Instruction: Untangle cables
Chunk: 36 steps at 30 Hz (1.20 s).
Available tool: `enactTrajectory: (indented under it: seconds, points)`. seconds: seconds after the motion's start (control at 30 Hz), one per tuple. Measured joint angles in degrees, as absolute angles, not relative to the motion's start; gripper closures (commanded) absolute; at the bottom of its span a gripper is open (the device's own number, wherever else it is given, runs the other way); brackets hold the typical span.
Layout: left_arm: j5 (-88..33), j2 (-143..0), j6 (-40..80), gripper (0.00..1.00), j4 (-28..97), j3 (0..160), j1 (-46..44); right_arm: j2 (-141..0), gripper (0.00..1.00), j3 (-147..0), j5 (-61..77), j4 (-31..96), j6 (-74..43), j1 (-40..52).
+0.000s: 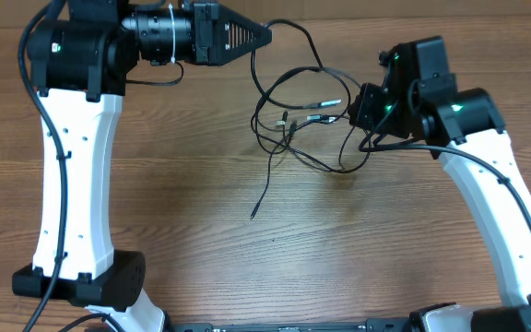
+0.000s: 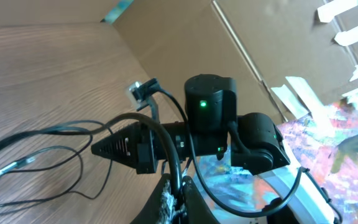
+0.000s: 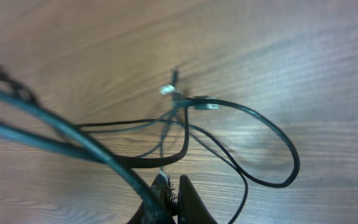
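The cables [image 1: 302,120] hang as a loose knot above the tabletop [image 1: 201,240], stretched crosswise between the tools. The right tool [image 1: 356,111], nearer at the knot's right edge, is narrowed, seemingly onto a strand. The left tool [image 1: 264,37], closed to a point, is met by the upper loop.

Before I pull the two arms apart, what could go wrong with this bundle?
1. The left gripper and the right gripper both seem to pinch strands of the cables. The strands cross by the metallic plugs, so pulling could tighten the tangle rather than free it.
2. The right arm's thick cable runs beside the thin loops and could snag them.
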<state>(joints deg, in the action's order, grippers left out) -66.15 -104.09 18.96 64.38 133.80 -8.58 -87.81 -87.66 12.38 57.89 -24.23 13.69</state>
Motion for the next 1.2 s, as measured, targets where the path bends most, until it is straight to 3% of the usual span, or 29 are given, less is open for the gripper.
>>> enactTrajectory:
  seconds: [0.13, 0.23, 0.43, 1.2]
  points:
    - [-66.0, -101.5, 22.3, 0.96, 59.7, 133.8, -8.6, -86.4, 0.66, -92.1, 12.8, 58.9, -22.9, 13.6]
    - [-67.5, -98.9, 25.3, 0.96, 56.2, 133.8, -8.5, -85.1, 0.65, -94.5, 13.6, 58.6, -21.8, 13.6]
    - [-74.1, -97.1, 31.1, 0.96, 51.2, 133.9, -7.7, -84.5, 0.50, -95.2, 17.2, 57.2, -19.9, 13.6]
    - [-77.0, -97.1, 34.4, 0.96, 50.8, 133.9, -5.2, -84.7, 0.53, -95.2, 33.4, 61.1, -5.7, 13.1]
